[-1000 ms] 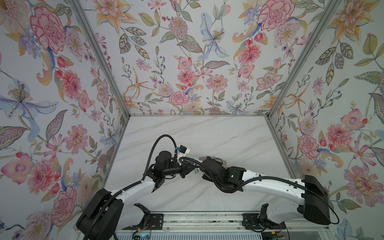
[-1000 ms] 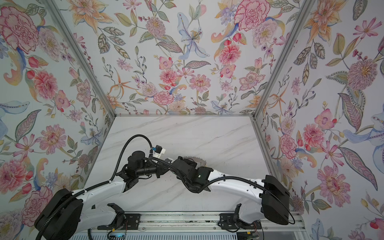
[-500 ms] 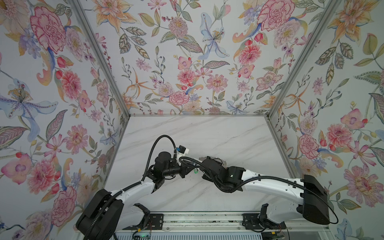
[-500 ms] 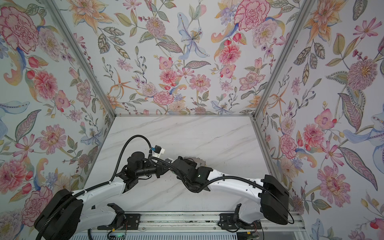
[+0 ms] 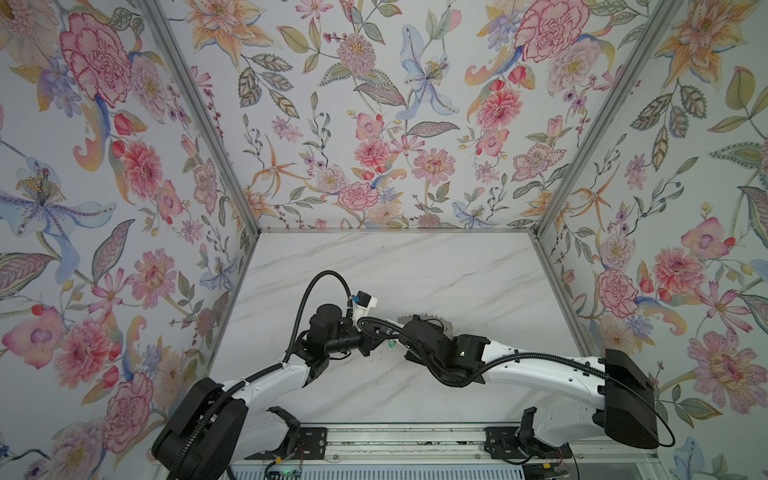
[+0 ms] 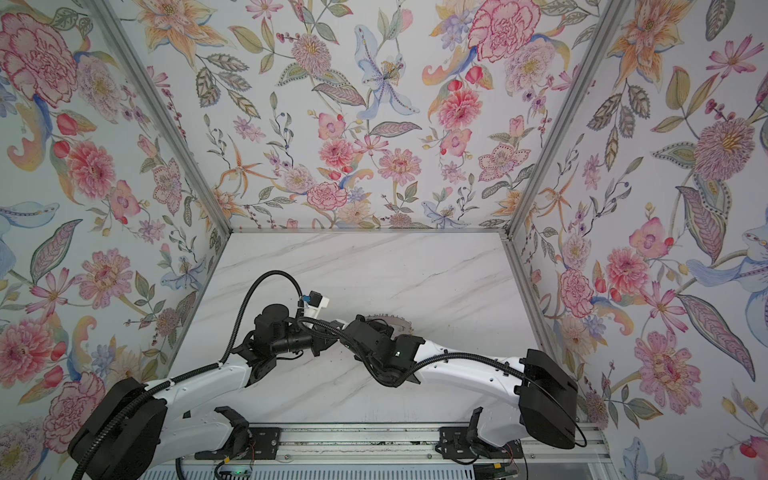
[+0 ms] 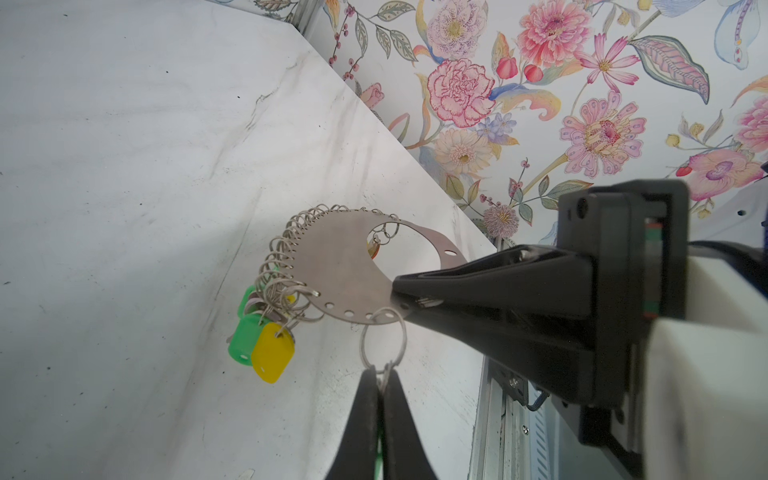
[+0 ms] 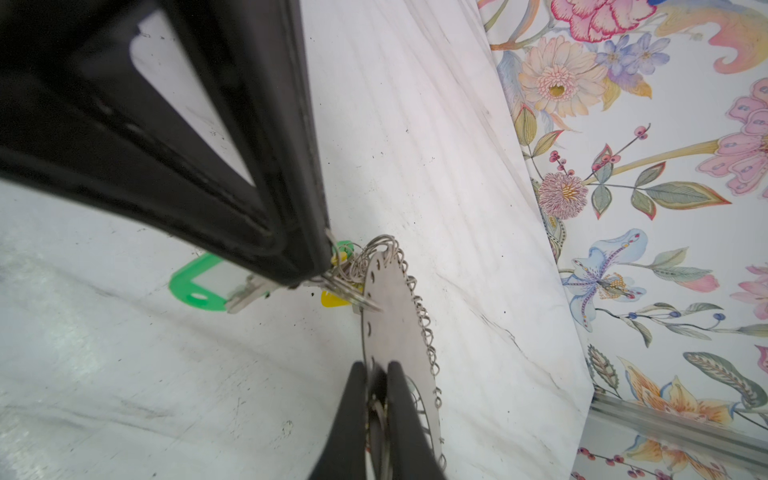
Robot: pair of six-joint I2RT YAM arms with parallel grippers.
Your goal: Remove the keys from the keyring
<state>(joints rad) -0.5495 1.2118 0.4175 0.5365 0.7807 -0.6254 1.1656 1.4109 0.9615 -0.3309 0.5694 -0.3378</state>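
The left pincer is pressed fully together on a small silvery wire ring. That ring is threaded through a hole in the rim of the keyring, a large flat grey metal hoop with a big central hole and coils of little wire rings along its edge. A green oval plastic tag hangs just behind the left fingertips.

The right pincer is likewise clamped tight, its jaws biting the flat rim of the keyring just beside that wire ring. The tips of the two pincers are near each other but apart.

The other small silvery metal keys bunch together further round the rim. Their green tag and yellow tag hang below the hoop, above the white marble-patterned counter. A reddish-orange tag shows through the central hole.

In both top views the keyring appears as a toothed grey arc. It is near the middle of the counter, slightly toward 3 o'clock. The left arm reaches it from 8 o'clock and the right arm from 4 o'clock.
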